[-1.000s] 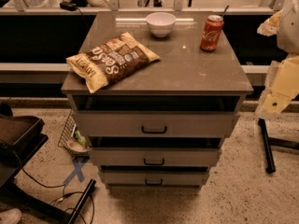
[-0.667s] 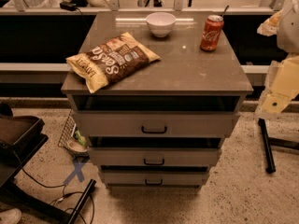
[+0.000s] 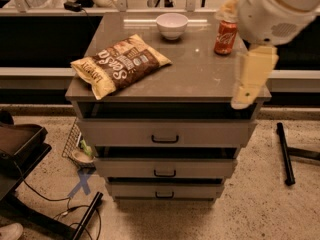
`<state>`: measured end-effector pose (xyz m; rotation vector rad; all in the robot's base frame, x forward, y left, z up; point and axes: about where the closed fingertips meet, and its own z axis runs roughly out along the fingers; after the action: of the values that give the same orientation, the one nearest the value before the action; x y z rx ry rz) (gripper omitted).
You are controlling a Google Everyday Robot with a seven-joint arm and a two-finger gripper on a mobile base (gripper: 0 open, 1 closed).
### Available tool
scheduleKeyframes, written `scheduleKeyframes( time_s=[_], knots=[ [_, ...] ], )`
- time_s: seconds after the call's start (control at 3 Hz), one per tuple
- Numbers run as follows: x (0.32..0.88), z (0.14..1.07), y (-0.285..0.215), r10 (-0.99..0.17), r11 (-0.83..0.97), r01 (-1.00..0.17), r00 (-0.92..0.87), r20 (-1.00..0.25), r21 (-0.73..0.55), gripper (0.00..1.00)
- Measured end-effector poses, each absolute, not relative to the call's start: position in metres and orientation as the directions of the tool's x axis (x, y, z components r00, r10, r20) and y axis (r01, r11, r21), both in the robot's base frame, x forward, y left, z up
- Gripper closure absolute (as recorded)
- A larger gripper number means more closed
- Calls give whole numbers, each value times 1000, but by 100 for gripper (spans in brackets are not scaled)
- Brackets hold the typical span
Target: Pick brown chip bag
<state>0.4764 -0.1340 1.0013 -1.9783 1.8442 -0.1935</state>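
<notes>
The brown chip bag lies flat on the left half of the grey cabinet top, dark brown in the middle with white lettering and tan-yellow ends. My gripper hangs from the white arm at the upper right, over the cabinet's right front corner. It is far to the right of the bag, touches nothing and holds nothing.
A white bowl and a red soda can stand at the back of the top; the can is just left of the arm. Three drawers sit below. A black pole, cables and a wire basket lie on the floor.
My arm and gripper have moved in from the right edge and now hang over the cabinet's right front corner. The bag, bowl and can have not moved.
</notes>
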Motion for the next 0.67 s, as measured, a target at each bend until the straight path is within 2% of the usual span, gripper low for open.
scheduleKeyframes(
  time_s=[0.67],
  knots=[
    [491, 990, -37, -839, -464, -772, 541, -65, -433, 0]
  ],
)
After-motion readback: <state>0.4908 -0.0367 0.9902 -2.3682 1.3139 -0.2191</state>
